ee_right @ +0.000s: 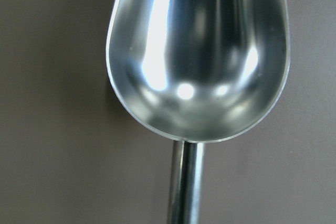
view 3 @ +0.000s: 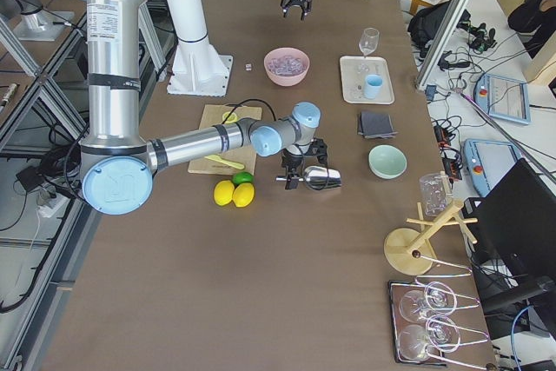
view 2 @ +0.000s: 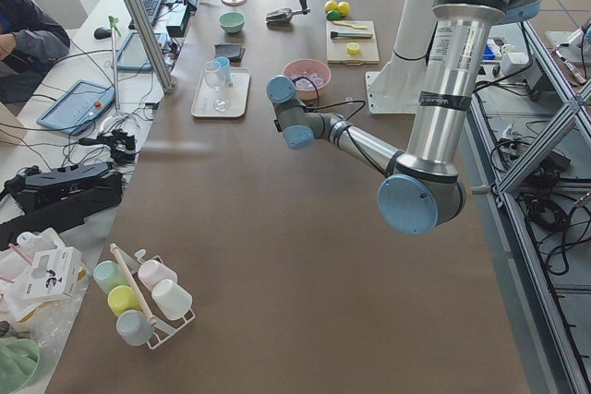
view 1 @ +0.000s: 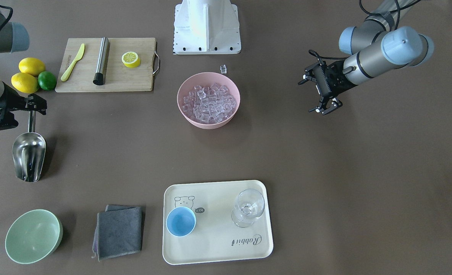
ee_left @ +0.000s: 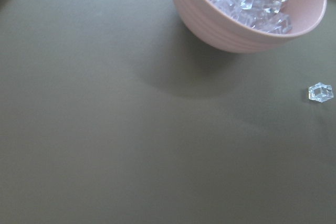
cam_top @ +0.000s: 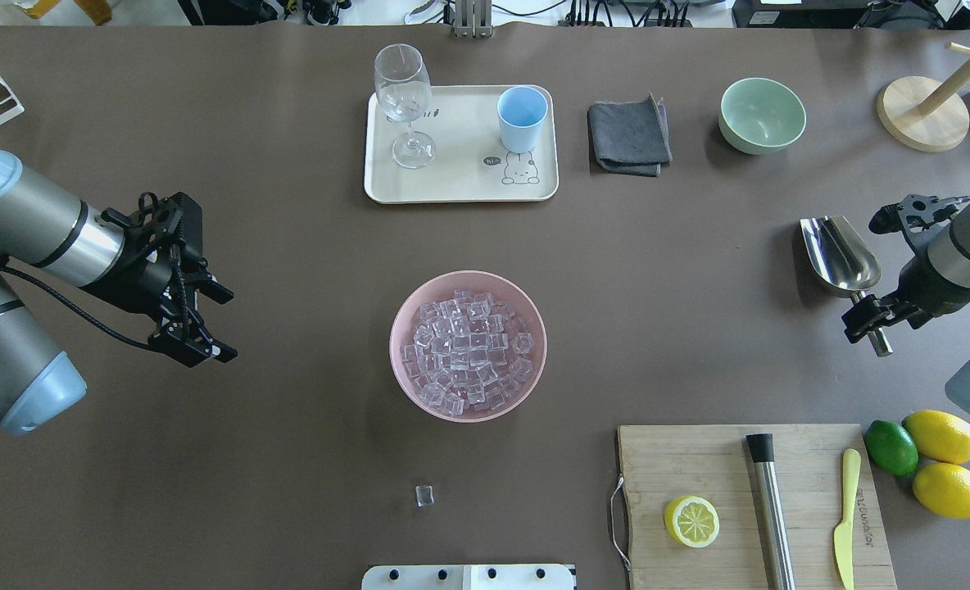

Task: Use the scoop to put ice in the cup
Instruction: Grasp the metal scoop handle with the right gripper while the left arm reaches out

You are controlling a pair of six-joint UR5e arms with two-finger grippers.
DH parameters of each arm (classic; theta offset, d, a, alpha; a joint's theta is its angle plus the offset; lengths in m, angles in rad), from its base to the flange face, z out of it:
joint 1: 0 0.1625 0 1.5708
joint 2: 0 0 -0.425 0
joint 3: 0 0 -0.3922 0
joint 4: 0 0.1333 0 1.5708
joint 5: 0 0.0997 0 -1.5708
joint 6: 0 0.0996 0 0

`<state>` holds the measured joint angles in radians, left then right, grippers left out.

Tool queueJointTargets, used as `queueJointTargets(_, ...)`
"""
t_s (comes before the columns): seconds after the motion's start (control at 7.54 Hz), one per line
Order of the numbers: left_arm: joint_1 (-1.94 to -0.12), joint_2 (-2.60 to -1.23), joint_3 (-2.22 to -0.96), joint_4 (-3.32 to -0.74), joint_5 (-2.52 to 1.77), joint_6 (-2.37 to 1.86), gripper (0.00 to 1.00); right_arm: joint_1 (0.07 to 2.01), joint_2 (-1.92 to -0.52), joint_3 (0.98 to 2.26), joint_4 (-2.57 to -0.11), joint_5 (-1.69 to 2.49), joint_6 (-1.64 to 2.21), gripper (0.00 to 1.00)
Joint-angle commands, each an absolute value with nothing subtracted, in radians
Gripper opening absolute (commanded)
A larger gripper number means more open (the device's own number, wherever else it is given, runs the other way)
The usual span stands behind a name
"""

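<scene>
The right hand (cam_top: 863, 315), angled down low over the worktop (cam_top: 288, 451), is open over the scoop's handle, while the left hand (cam_top: 224, 326) hovers spread wide beside the bowl (cam_top: 395, 348) of ice (cam_top: 469, 348), the cup (cam_top: 522, 119) on its tray (cam_top: 452, 180).

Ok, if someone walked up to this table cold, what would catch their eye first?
The pink bowl at the table's centre, heaped with clear ice, draws the eye first. Next comes the shiny scoop on the robot's right, empty, with its handle under the open right gripper. The bright lemons and the lime beside the cutting board stand out too.
</scene>
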<state>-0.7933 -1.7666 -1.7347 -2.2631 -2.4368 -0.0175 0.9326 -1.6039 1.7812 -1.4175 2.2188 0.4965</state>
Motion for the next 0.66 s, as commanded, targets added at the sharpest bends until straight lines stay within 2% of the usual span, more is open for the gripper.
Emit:
queueJointTargets(0.0, -0.741, -1.839, -1.663, -2.430, -2.367, -0.012, 0.98, 0.922, -1.601, 1.705, -1.344, 2.210, 0.506, 1.00)
queueJointTargets(0.13, -0.741, -1.867, -1.614, -2.498, -2.349, -0.008, 0.98, 0.922, -1.600, 1.703, -1.342, 2.217, 0.509, 0.93)
queueJointTargets(0.4, -0.684, -1.898, -1.568, -2.681, -2.275, 0.031, 0.98, 0.922, -1.589, 1.715, -1.342, 2.221, 0.576, 0.00)
queueJointTargets(0.53, -0.652, -1.913, -1.551, -2.727, -2.263, 0.043, 0.98, 0.922, -1.586, 1.717, -1.342, 2.232, 0.580, 0.00)
